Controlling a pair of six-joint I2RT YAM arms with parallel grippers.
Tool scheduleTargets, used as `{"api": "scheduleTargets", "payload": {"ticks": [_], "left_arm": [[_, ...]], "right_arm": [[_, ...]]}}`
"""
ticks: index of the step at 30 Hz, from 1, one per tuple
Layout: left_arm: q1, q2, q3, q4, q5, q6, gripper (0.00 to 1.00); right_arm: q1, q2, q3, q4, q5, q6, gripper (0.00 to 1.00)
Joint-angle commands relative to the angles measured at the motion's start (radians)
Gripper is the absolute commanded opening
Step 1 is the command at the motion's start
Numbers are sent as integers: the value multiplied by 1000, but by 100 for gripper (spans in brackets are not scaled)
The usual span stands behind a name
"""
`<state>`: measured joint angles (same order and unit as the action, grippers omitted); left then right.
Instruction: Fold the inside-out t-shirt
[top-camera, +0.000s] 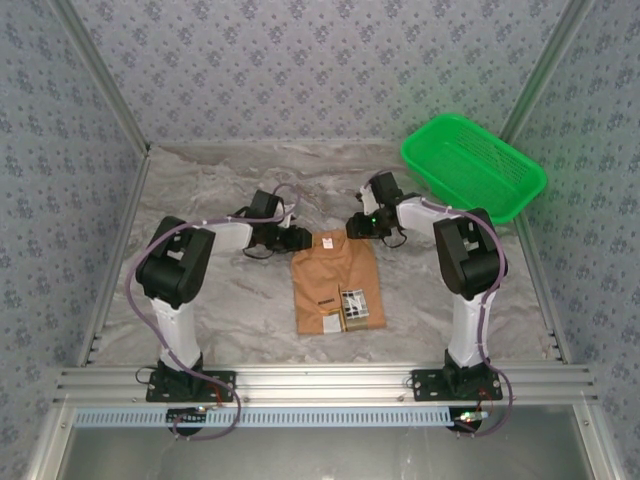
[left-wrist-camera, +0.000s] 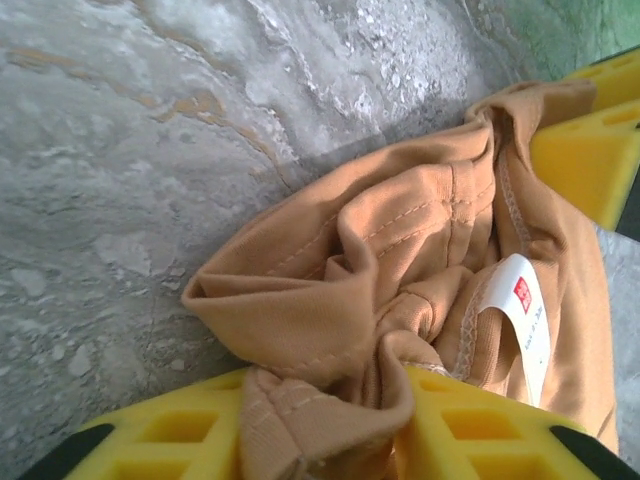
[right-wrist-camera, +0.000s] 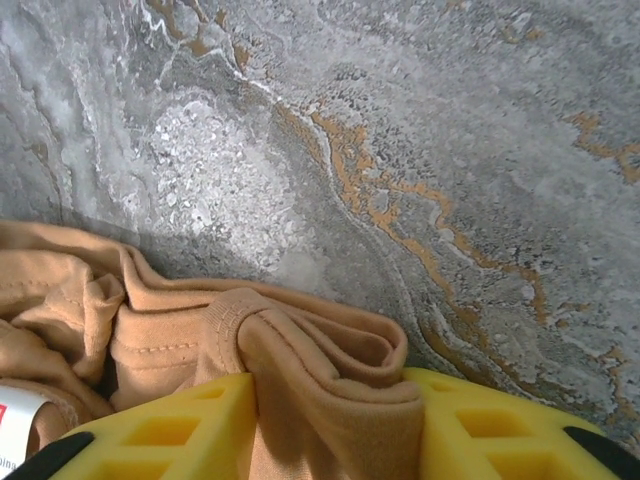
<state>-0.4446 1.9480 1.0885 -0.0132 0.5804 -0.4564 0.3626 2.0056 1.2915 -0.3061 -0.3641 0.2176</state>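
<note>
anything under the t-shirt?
The t-shirt lies on the marbled table, whose bare surface meets its edges. Nothing pokes out from beneath. The area directly under the cloth is covered, so something thin cannot be ruled out.

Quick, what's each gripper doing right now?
Left gripper: closing on a bunch of the t-shirt, near its collar.
Right gripper: part open around a fold of the t-shirt.

I have bare table (top-camera: 220, 300) open left of the t-shirt (top-camera: 335, 285) and beyond it. The green basket (top-camera: 470, 165) blocks my far right corner; patterned walls (top-camera: 300, 60) close three sides.
</note>
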Motion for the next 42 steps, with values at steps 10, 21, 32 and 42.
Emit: {"api": "scheduleTargets", "payload": {"ticks": [10, 21, 32, 42], "left_arm": [[4, 28, 14, 4, 37, -15, 13], [45, -18, -18, -21, 12, -15, 0], [52, -37, -40, -5, -15, -45, 0], [85, -104, -49, 58, -41, -57, 0]], "right_arm": [[42, 43, -41, 39, -226, 56, 35], [50, -9, -33, -96, 51, -73, 38], [115, 3, -40, -13, 97, -43, 13], [61, -176, -147, 274, -14, 37, 0]]}}
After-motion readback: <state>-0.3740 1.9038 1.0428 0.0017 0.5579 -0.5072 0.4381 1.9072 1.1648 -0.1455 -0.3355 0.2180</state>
